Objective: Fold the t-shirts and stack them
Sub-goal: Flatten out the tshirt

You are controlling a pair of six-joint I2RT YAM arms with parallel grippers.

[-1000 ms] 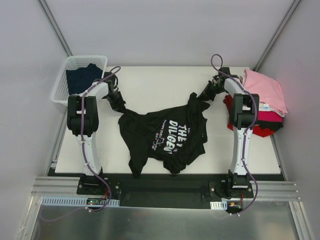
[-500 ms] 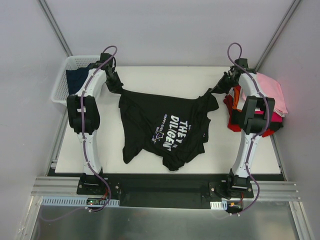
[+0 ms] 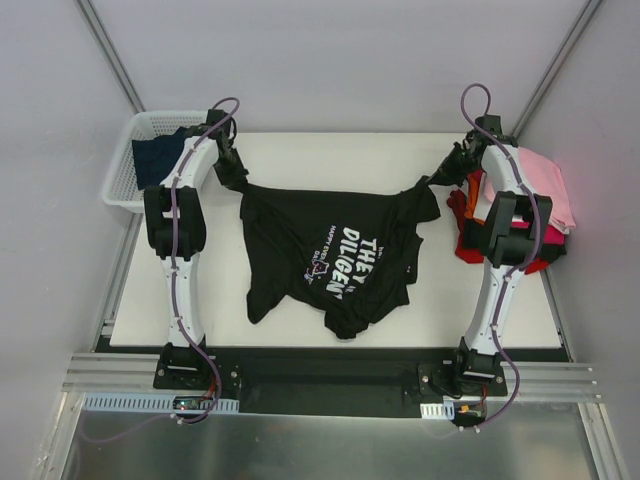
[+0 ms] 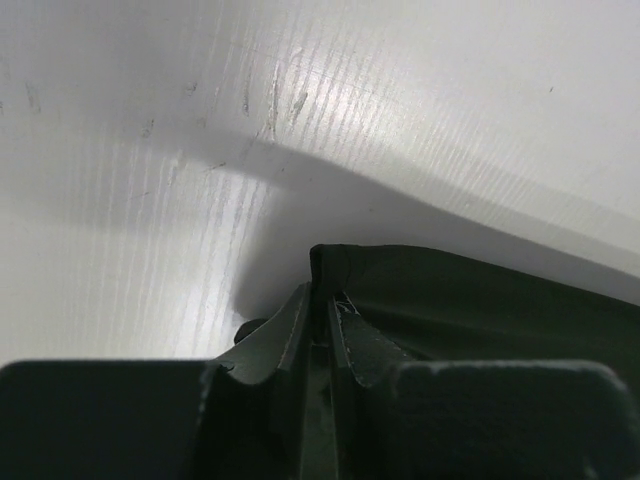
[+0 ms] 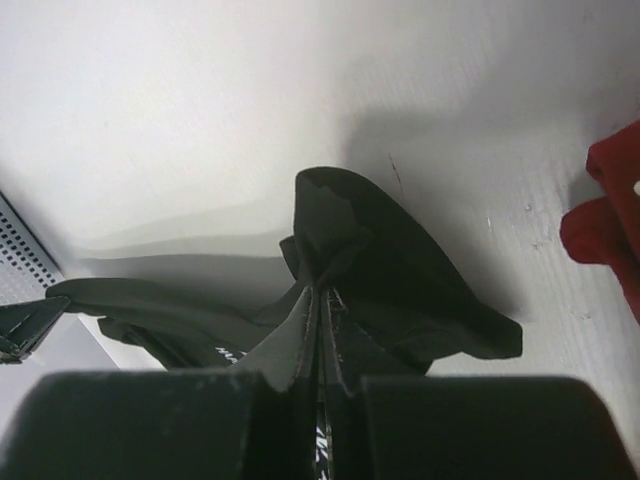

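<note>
Whereas a second ago it lay bunched at mid-bench with both arms drawn in, the black t-shirt [image 3: 300, 235] is now drawn out wide toward the far side of the bench [image 3: 330, 145], and has hardly shifted in the last half second.

Item 1, black t-shirt.
- Position: front up, its top edge strung between the two arms, its body trailing toward the near edge.
- Condition: upper edge fairly taut. The lower half is still rumpled, with one flap hanging down at the near left and a crumpled hem at near centre. The right shoulder is puckered into a peak.
- Reading: the spread looks largely done, but the cloth probably needs smoothing flat before any fold.

Item 2, folded stack [image 3: 545, 190].
- Position: right edge of the bench, pink on top with magenta and red below, just beside the right arm.

Item 3, basket [image 3: 125, 185].
- Position: off the far left corner, holding a dark navy shirt [image 3: 155, 158].

Item 4, right pincer [image 3: 440, 178].
- State: jaws pressed fully together on a gathered wad of the black t-shirt's right shoulder.

Item 5, left pincer [image 3: 232, 168].
- State: jaws all but together, with the folded left edge of the black t-shirt caught at the tips. The grip looks slight.

Item 6, white lettering [image 3: 350, 262].
- Position: on the chest, slanted and part creased.
</note>
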